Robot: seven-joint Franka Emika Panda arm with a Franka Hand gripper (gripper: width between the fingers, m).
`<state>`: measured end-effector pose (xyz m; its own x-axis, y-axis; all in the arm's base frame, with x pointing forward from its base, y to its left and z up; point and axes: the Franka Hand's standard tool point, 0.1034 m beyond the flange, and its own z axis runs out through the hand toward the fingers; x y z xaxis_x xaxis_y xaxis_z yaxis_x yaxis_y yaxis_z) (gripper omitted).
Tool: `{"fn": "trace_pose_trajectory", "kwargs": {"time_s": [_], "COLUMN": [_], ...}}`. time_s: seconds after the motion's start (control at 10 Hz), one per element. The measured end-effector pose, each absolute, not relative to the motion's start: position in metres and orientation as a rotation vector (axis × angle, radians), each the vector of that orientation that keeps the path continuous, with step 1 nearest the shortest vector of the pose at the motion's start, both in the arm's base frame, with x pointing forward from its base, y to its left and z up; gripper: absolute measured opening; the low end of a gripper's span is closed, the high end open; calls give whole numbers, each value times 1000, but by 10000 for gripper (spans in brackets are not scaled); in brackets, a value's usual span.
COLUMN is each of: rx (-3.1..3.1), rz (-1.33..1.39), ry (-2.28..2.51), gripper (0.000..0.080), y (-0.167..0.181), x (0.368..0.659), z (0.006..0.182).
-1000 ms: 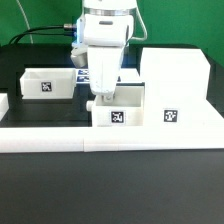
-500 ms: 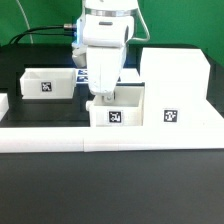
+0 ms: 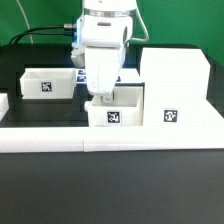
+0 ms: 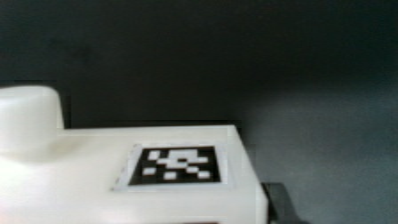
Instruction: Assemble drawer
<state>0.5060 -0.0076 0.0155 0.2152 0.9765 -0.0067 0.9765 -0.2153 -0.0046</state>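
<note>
Drawer shell (image 3: 175,80), the largest part, is stood upright on the black worktop (image 3: 110,190) at the exterior view's right. Its tagged face is turned toward the camera, and its opening is not seen. The middle tray (image 3: 130,117) is set just beside the shell and behind the border rail (image 3: 50,137), open top upward. Its long axis runs across the view and its tagged wall faces the camera. The left tray (image 3: 62,86) is placed well apart, at the exterior view's left, with the same orientation; only white inner walls are shown. The fingers (image 3: 99,96) are positioned at the middle tray's rear left rim. Whether they are apart or clamped cannot be told. A knob (image 4: 27,115) is shown beside a tagged white face in the wrist view.
</note>
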Motion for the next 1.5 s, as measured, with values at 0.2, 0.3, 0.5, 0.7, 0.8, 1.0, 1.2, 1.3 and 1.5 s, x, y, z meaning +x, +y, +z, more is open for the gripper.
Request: {"fn": "trace_pose_trajectory", "kwargs": {"time_s": [0.2,0.3,0.5,0.7,0.8,1.0,1.2,1.3,1.5], "rx": [2450,2446,2448,2447,2446,2446,2453,2462,2478], "rz": [-15,-5,-5,-6,-5,-3,-3,-4,-2], "ry": [1967,1965,1961,1964,1965,1964,1955,1945,1925], "gripper": [46,46,46,46,46,46,46,46,46], "y": [-8,-8,-9,-8,-7,-4,-3,-3,-2], "x": [506,507,509,509,510,510,510,510,509], "z": [15,16,17,17,17,17,17,16,15]}}
